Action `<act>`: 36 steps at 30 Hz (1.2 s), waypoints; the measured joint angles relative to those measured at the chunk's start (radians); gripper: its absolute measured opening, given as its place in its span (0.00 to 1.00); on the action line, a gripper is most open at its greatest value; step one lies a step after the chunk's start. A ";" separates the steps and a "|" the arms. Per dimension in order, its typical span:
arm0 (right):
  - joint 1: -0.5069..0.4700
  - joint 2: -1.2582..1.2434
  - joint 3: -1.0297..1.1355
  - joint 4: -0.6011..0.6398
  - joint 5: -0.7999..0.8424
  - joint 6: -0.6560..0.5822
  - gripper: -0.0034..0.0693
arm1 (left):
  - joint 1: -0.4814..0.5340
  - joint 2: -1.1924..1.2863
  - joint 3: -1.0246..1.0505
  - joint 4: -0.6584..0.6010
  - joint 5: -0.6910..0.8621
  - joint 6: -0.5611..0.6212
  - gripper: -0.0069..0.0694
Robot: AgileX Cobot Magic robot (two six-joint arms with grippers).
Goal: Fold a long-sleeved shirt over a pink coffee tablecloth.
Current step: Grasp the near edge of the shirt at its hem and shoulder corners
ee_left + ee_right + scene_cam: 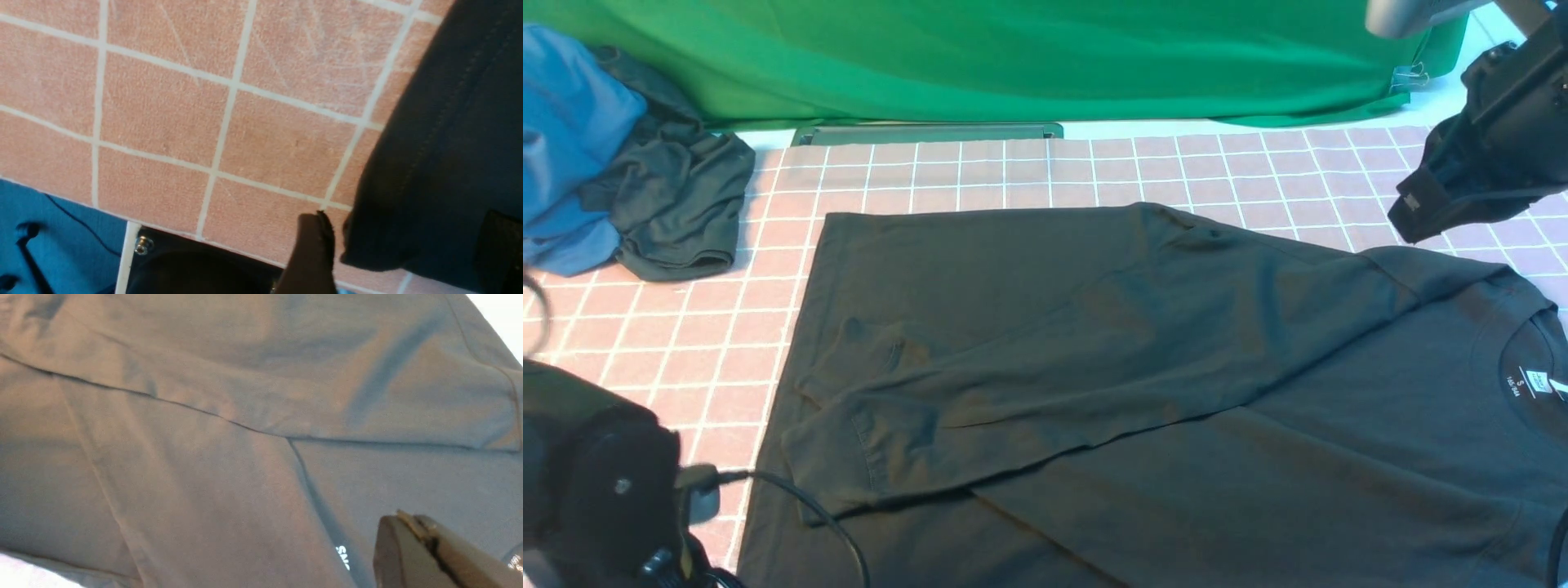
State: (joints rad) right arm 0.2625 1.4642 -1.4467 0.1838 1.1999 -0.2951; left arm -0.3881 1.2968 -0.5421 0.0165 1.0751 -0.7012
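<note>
The long-sleeved shirt [1160, 392] lies flat on the pink coffee tablecloth [711, 327], neck and small label [1535, 382] to the right, one sleeve folded across the body. My left gripper [408, 245] is open low over the cloth. A corner of the shirt's hem [425, 171] lies between its fingers [314, 249]. In the front view the left arm [605, 490] shows, at the bottom left. My right gripper [414, 524] is shut on nothing, hovering above the shirt [229, 477] near white print letters [343, 557]. It hangs at the upper right [1413, 214].
A blue garment [564, 139] and a smaller dark grey-green garment [678, 204] are heaped at the back left. The green backdrop cloth [1013, 57] hangs behind. A black cable [800, 498] runs from the left arm over the shirt's hem.
</note>
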 joint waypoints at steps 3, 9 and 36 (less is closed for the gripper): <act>0.000 0.000 0.000 0.023 0.000 -0.024 0.10 | 0.000 0.073 0.010 0.002 -0.017 0.001 0.82; 0.000 0.000 0.000 0.028 0.004 -0.045 0.10 | 0.000 0.163 -0.002 -0.017 -0.018 0.000 0.81; 0.000 -0.155 0.050 -0.043 0.019 0.024 0.10 | 0.000 -0.197 -0.048 -0.010 0.064 -0.010 0.11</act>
State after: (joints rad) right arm 0.2625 1.3090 -1.3969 0.1409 1.2184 -0.2716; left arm -0.3881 1.1003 -0.5899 0.0064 1.1394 -0.7112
